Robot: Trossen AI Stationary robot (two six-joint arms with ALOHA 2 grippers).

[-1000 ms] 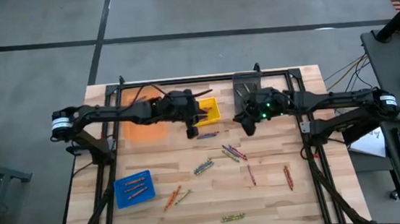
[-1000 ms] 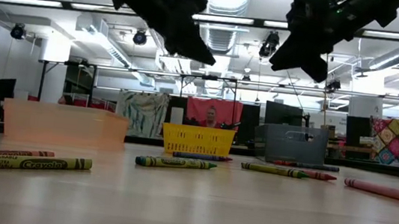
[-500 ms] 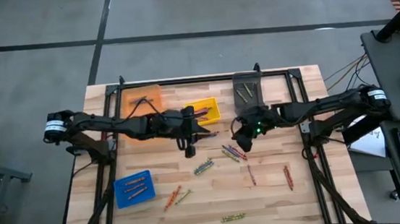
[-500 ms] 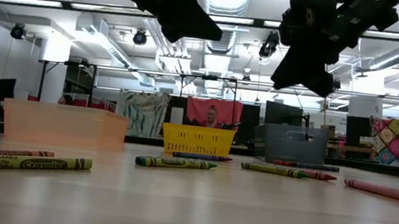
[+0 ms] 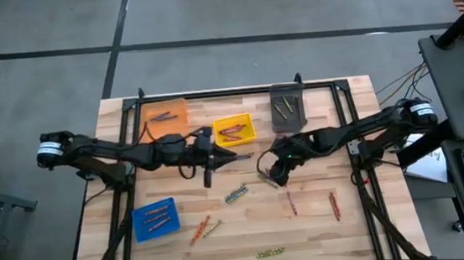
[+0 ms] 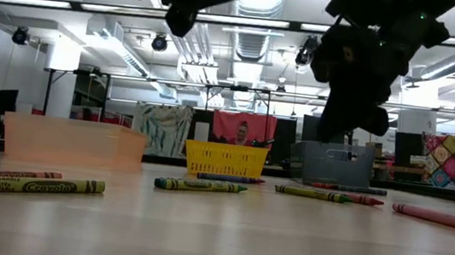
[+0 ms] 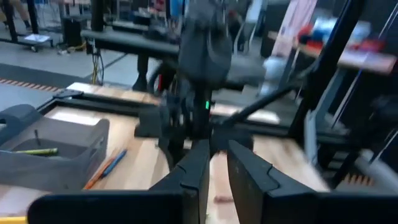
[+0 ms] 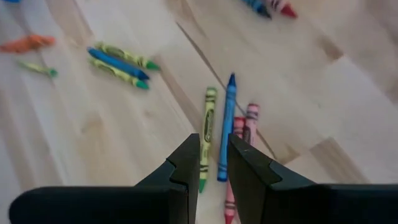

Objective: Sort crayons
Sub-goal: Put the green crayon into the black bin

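Now the right gripper [image 5: 272, 175] hangs low over the wooden table [image 5: 350, 233], its jaws a little apart with only a narrow gap and nothing between them. In the right wrist view, four of the crayons [image 8: 227, 127] lie side by side just ahead of these jaws: an olive crayon [image 8: 206, 134], a blue one, a red crayon [image 8: 239, 127] and a pink crayon [image 8: 251, 117]. They touch or nearly touch each other, so no one of them lies free. Farther from the jaws that view shows three more together [image 8: 119, 65], two green around one blue, and beyond them an orange crayon [image 8: 27, 43]. The left gripper [image 5: 228, 157] points toward the right arm, also with a narrow empty gap between the jaws. Its wrist view shows the grey bin [image 7: 59, 149] off to one side of the jaws, with one olive stick inside and two crayons on the wood beside it; the other arm ahead is blurred. The high view shows all four bins: the orange bin [image 5: 164, 116], the yellow bin [image 5: 235, 130], the grey one and the blue bin [image 5: 155, 218], each with some crayons inside that I cannot count. The low view shows both grippers well above the table and a person [image 6: 240, 132] in the room behind.
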